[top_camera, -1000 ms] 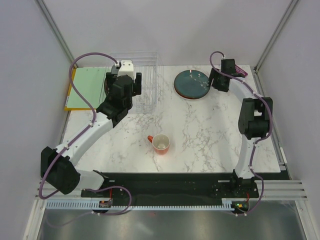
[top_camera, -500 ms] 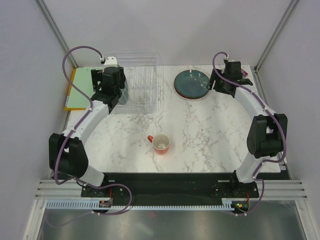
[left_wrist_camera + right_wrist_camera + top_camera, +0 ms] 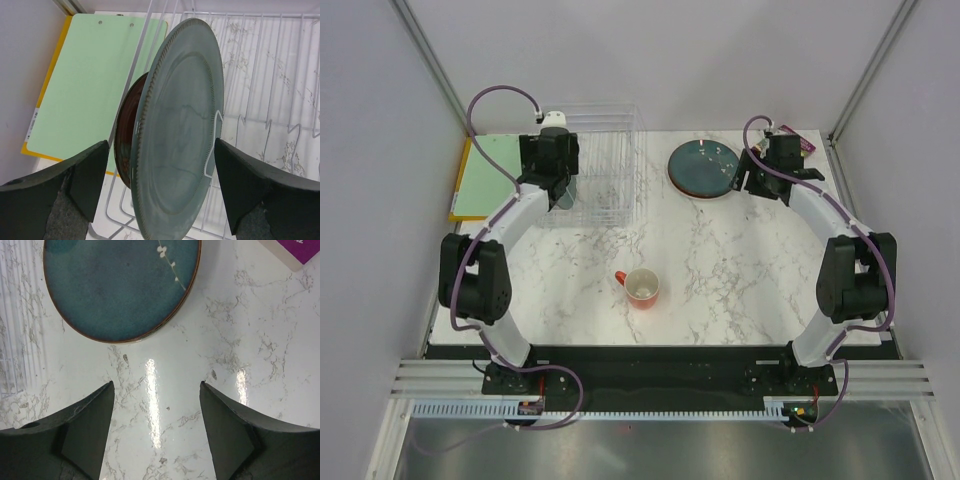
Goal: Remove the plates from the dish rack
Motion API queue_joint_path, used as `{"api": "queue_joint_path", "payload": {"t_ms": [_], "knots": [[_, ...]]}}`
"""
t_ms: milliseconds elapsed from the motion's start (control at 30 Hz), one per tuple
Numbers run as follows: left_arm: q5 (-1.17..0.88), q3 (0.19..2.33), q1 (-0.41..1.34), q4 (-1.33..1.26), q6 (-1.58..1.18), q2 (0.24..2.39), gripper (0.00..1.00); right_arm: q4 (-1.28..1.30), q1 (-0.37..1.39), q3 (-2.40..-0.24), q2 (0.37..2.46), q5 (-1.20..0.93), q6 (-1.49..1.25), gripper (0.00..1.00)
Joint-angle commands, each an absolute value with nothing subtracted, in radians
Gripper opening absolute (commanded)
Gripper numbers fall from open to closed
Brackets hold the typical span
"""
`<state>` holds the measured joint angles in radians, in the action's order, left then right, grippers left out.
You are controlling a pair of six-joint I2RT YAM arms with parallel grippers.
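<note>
Hidden items: a red plate point(image 3: 126, 131) shows only as a dark crescent behind the grey-teal plate point(image 3: 175, 135), whose lower rim runs off the left wrist view. From above, the clear walls of the dish rack point(image 3: 605, 160) are hard to trace, and you cannot count its plates there. A purple item point(image 3: 295, 249), ahead and right of your right gripper point(image 3: 156, 390), is cut by the frame corner. Surface: a table point(image 3: 250, 340) of glossy white marble pattern with grey veins and glare streaks, enclosed by plain pale walls point(image 3: 670, 60). Your left gripper point(image 3: 161, 150) is spread wide inside the rack, one finger on each side of the upright, slightly tilted grey-teal plate, which has a matte glaze and a beaded rim. Thin pale dividers stand ahead of it, and a flat green board point(image 3: 85, 85) lies left of its left finger. Your right gripper is also spread, holding nothing, over bare marble. The dark teal plate point(image 3: 120, 285) lies flat just ahead of its fingertips, round, speckled, brown-rimmed, with white flecks. An orange-red mug point(image 3: 642, 287) stands well apart from both grippers.
</note>
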<state>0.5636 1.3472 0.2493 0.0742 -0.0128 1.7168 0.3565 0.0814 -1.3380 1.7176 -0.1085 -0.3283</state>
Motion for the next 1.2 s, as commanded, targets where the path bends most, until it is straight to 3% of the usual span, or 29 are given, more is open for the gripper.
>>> {"api": "queue_joint_path", "payload": {"t_ms": [0,133,200,300,333,400,433,500,633,867,1167], "knots": [[0.545,1.427,0.241,0.054,-0.051,1.755,0.88,0.321,0.084,-1.307,1.686,-0.120,-0.325,0.76],[0.539,1.463,0.239,0.064,-0.029,1.787,0.61,0.314,0.084,-1.284,1.686,-0.127,-0.322,0.74],[0.525,1.491,0.238,0.087,-0.022,1.801,0.54,0.313,0.084,-1.269,1.680,-0.129,-0.325,0.74],[0.532,1.512,0.238,0.106,-0.020,1.824,0.51,0.313,0.084,-1.249,1.658,-0.133,-0.322,0.74],[0.531,1.514,0.238,0.107,-0.020,1.830,0.42,0.313,0.086,-1.243,1.652,-0.132,-0.321,0.74],[0.534,1.516,0.236,0.109,-0.020,1.836,0.33,0.314,0.084,-1.232,1.631,-0.132,-0.318,0.74],[0.537,1.519,0.236,0.117,-0.023,1.844,0.18,0.314,0.086,-1.229,1.625,-0.130,-0.318,0.75],[0.538,1.531,0.236,0.127,-0.025,1.853,0.17,0.319,0.086,-1.226,1.609,-0.133,-0.316,0.75],[0.523,1.545,0.235,0.155,-0.028,1.871,0.02,0.328,0.084,-1.226,1.586,-0.137,-0.313,0.75],[0.534,1.589,0.235,0.172,-0.034,1.858,0.02,0.336,0.084,-1.221,1.543,-0.144,-0.314,0.75],[0.571,1.862,0.239,0.304,0.080,1.818,0.02,0.339,0.084,-1.203,1.506,-0.166,-0.325,0.75]]}}
